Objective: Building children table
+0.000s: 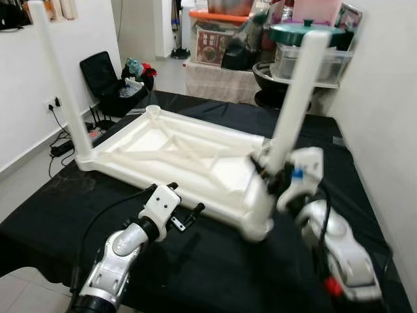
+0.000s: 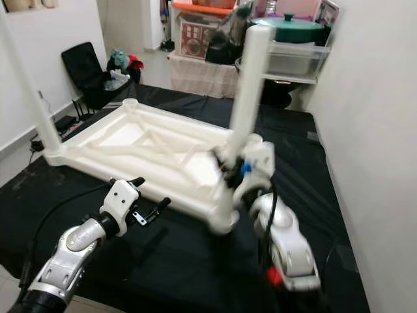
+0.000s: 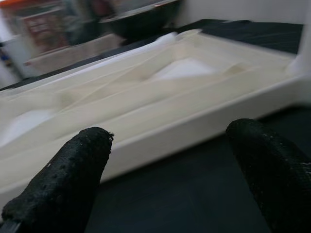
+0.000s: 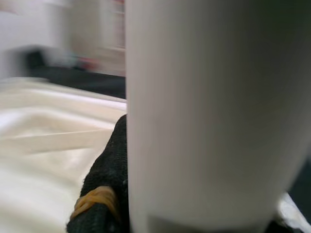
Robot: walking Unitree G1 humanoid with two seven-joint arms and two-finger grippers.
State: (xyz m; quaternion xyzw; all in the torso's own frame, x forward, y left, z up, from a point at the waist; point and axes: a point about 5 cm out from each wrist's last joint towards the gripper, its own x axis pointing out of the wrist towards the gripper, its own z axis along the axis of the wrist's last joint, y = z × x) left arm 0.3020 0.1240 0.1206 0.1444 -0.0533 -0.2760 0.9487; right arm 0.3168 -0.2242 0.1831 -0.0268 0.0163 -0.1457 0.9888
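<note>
Right claw (image 1: 273, 175) clamped around upright white leg (image 1: 296, 98).

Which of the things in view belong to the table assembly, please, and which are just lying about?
Job:
tabletop, upside down on the black cloth
two fitted legs: left leg, right leg
right gripper on the right leg
left gripper, open

Lying about:
black bag
teal lidded pot

The upturned tabletop (image 1: 176, 153) lies on the cloth-covered table (image 1: 215, 261), one leg (image 1: 58, 85) standing up at its near-left corner, another leg (image 1: 296, 98) at its near-right corner. The right gripper (image 1: 266, 171) is closed around that right leg low down. The left gripper (image 1: 189, 212) hovers near the tabletop's near edge, fingers apart. Behind the table stand storage boxes (image 1: 215, 42).
</note>
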